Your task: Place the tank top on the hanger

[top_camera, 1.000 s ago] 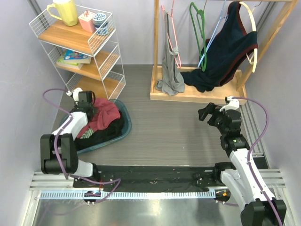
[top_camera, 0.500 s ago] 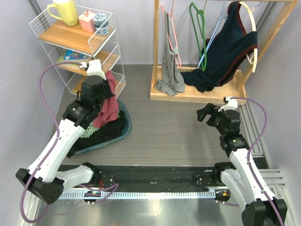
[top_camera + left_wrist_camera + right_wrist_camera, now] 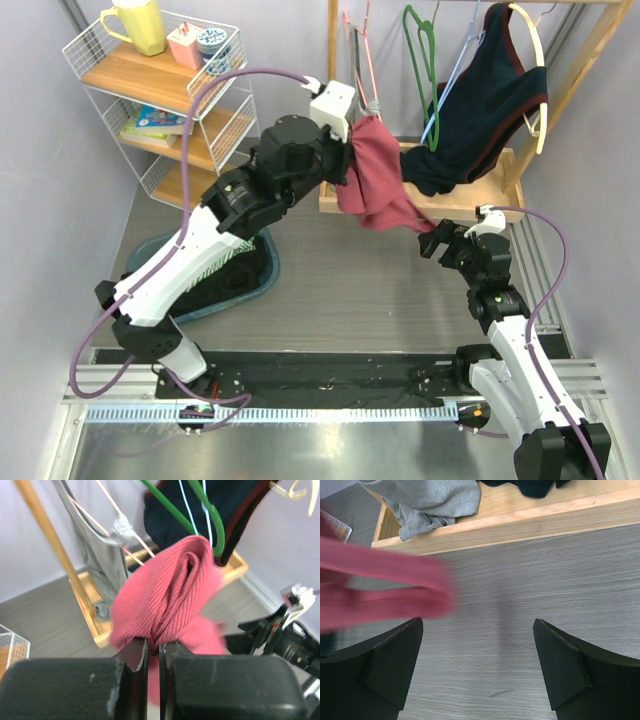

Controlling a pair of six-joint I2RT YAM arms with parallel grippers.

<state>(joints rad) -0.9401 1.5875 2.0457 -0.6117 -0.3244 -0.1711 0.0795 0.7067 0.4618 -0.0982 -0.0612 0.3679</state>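
My left gripper (image 3: 352,140) is shut on the maroon tank top (image 3: 378,178) and holds it in the air in front of the wooden rack; the jaws pinch a fold of the fabric (image 3: 172,595) in the left wrist view. The cloth hangs down toward my right gripper (image 3: 432,240), which is open and empty; the top shows blurred at the left of the right wrist view (image 3: 380,590). The light-blue hanger (image 3: 447,88) hangs on the rack rail, partly behind the navy garment, and shows as thin blue wire (image 3: 205,507) in the left wrist view.
A wooden rack (image 3: 420,205) holds a pink hanger (image 3: 365,80), a green hanger (image 3: 422,60), a grey garment (image 3: 362,165) and a navy garment (image 3: 480,110). A blue basket (image 3: 255,280) of clothes lies at left. A white wire shelf (image 3: 165,95) stands at back left.
My left arm lifted the tank top out of the basket and swung it right and up to the rack. The right arm has hardly moved.
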